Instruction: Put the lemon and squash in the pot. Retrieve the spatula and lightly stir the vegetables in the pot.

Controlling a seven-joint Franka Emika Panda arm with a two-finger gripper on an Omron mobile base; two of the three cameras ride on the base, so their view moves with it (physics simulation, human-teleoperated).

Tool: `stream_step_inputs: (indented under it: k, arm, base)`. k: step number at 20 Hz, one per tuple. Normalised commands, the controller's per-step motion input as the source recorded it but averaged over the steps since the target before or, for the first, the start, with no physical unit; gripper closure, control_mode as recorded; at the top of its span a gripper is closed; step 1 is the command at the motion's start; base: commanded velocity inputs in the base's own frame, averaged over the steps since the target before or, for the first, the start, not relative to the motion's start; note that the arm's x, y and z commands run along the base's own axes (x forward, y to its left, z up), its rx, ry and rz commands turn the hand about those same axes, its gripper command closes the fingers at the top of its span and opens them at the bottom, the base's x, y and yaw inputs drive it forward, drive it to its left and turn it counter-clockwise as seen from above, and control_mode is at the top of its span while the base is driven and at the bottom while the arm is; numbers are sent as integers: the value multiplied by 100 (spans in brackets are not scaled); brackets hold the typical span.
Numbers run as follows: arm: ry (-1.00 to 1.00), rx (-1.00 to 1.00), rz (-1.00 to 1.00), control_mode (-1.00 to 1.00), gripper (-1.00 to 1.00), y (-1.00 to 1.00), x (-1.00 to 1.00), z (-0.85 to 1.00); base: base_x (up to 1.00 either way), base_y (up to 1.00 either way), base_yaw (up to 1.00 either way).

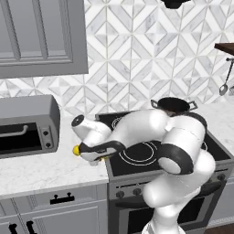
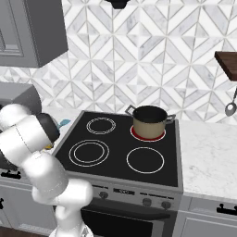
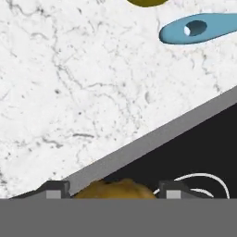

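Observation:
The brownish-orange squash (image 3: 109, 188) sits between my gripper's (image 3: 114, 192) two fingertips, and the gripper is shut on it. It hangs over the line where the marble counter meets the black stove top. On the counter beyond lie the yellow lemon (image 3: 147, 2) and the light-blue spatula (image 3: 199, 28). From the left base view the gripper (image 1: 95, 158) is low at the stove's left edge, with the lemon (image 1: 76, 150) just to its left. The olive-brown pot (image 1: 173, 106) (image 2: 149, 121) stands on the back right burner, far from the hand.
A grey toaster oven (image 1: 27, 125) stands on the counter to the left. The black stove top (image 2: 122, 148) has bare burner rings in front and at the back left. A grey metal spoon (image 2: 230, 107) hangs on the wall at the right.

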Motion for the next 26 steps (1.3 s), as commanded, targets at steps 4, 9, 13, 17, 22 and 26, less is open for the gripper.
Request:
stream_step_inputs:
  k: [4, 9, 13, 17, 22, 26]
  arm:
    - [-24, 15, 0, -100, 100, -74, -58, 100]
    - [-9, 23, -6, -100, 100, -100, -7, 100]
    - [-1, 29, -10, -100, 100, -100, 9, 99]
    - [0, 26, -15, -100, 100, -100, 50, 91]
    - [4, 18, -22, -100, 100, -95, 93, 74]
    - [4, 6, -23, -100, 100, -81, 100, 40]
  base:
    - [0, 0, 0]
    - [0, 0, 0]
    - [0, 0, 0]
    - [0, 0, 0]
    - [0, 0, 0]
    - [0, 0, 0]
